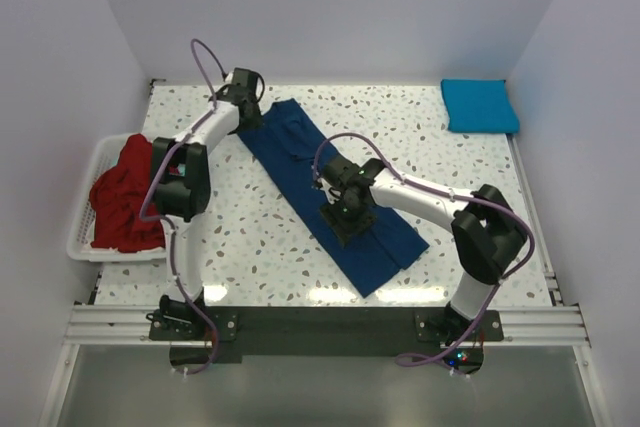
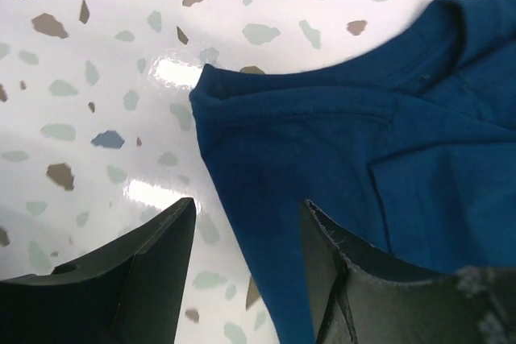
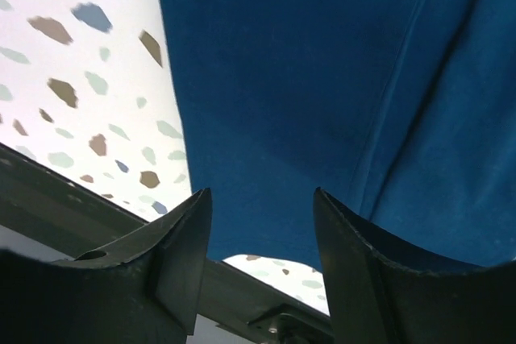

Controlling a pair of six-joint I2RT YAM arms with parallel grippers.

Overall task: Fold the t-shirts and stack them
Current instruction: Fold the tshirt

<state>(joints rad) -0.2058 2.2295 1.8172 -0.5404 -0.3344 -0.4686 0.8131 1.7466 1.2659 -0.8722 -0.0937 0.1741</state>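
A navy t-shirt [image 1: 290,152] lies as a long folded strip, running diagonally from the back left toward the front middle of the speckled table. My left gripper [image 1: 250,112] hovers at its far end, open, with the shirt's corner [image 2: 322,142] lying flat between and under its jaws [image 2: 248,203]. My right gripper [image 1: 346,221] is over the strip's near half, open just above the cloth [image 3: 306,78], with nothing pinched [image 3: 262,192]. A turquoise t-shirt [image 1: 478,105] lies folded at the back right. A red t-shirt [image 1: 125,197] is heaped in the basket.
The white slatted basket [image 1: 84,239] stands at the table's left edge beside the left arm. White walls close in the back and both sides. A dark rail [image 3: 97,215] runs along the near edge.
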